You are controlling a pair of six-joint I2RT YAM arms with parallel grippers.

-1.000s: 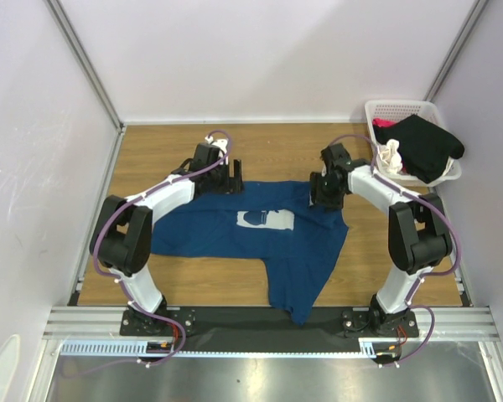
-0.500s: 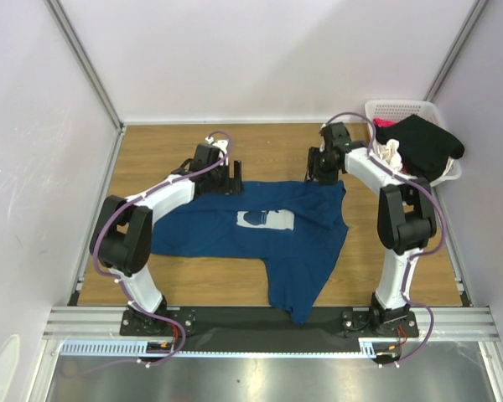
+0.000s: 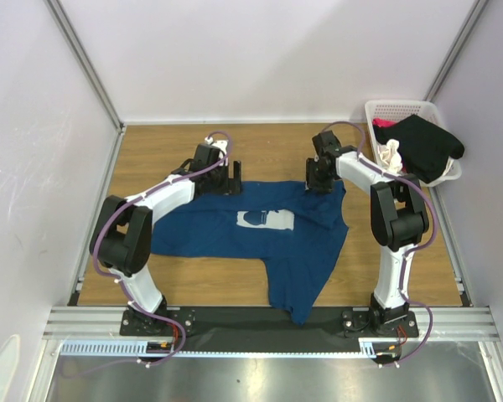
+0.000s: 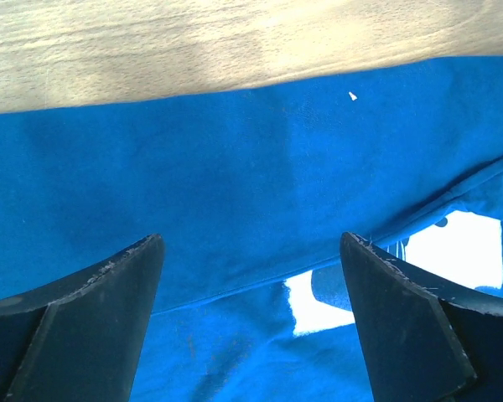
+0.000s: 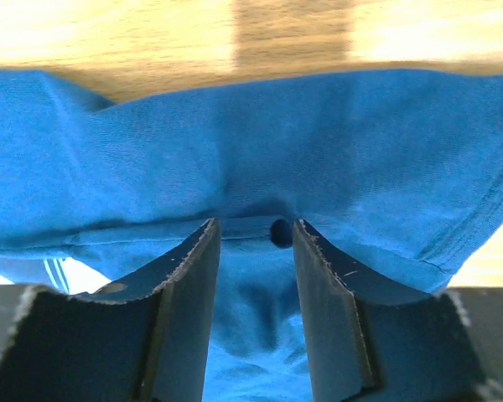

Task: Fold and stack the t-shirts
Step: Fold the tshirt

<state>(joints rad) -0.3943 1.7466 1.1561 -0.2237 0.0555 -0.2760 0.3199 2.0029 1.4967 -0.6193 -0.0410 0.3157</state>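
1. Since a second ago, the right arm has swung toward the far side of the table (image 3: 268, 146), near the far right corner of the dark blue t-shirt (image 3: 226, 230).
2. The right gripper (image 3: 318, 179) has its jaws drawn narrow, closing over a raised fold of that blue cloth.
3. The left gripper (image 3: 233, 177) hovers with its jaws spread wide over the shirt's far edge, holding nothing.
4. The shirt lies spread across the middle of the wood-grain table, one flap trailing toward the near edge, and its white square print (image 3: 266, 219) faces up.
5. A white lattice basket (image 3: 402, 106) stands in the far right corner, just beside the right arm.
6. A black t-shirt (image 3: 427, 146) is heaped in the basket and droops over its rim, with a pink one (image 3: 384, 123) and a knotted cream-white one (image 3: 390, 156) beside it.
7. The blue cloth is a fine, soft knit with a stitched hem.
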